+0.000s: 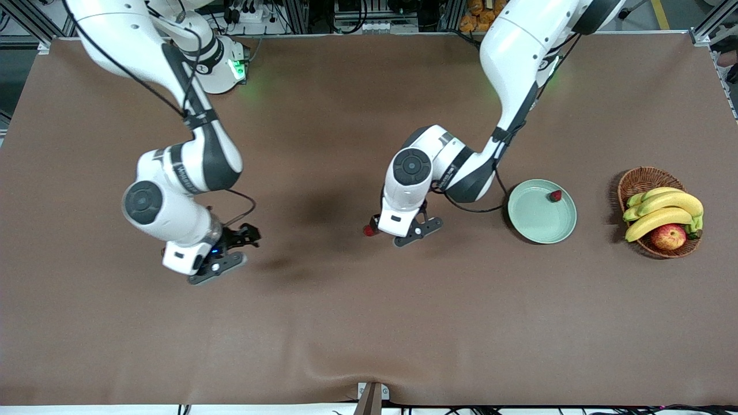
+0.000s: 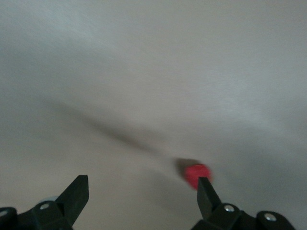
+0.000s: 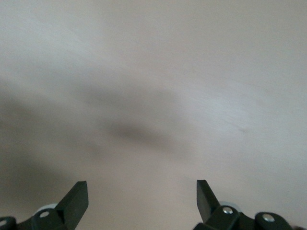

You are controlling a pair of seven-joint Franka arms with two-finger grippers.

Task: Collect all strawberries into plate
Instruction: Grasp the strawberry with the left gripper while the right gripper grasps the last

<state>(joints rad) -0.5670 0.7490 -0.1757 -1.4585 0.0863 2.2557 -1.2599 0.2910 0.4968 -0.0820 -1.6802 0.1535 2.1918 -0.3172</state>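
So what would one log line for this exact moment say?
left gripper: open, over tiny red strawberry on table | right gripper: open, moving | round mint-green plate: one strawberry inside

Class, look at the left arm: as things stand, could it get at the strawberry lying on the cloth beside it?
Probably yes. The left tool is open well above the cloth, and the strawberry lies by one fingertip with nothing between, though not yet centred.

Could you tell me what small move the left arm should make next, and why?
Probably shift the open left gripper sideways to centre on the tiny red strawberry on the brown table, then lower. In the left wrist view the berry sits beside one fingertip, not between the two. One strawberry already lies in the pale mint-green plate. The right gripper is moving, open.
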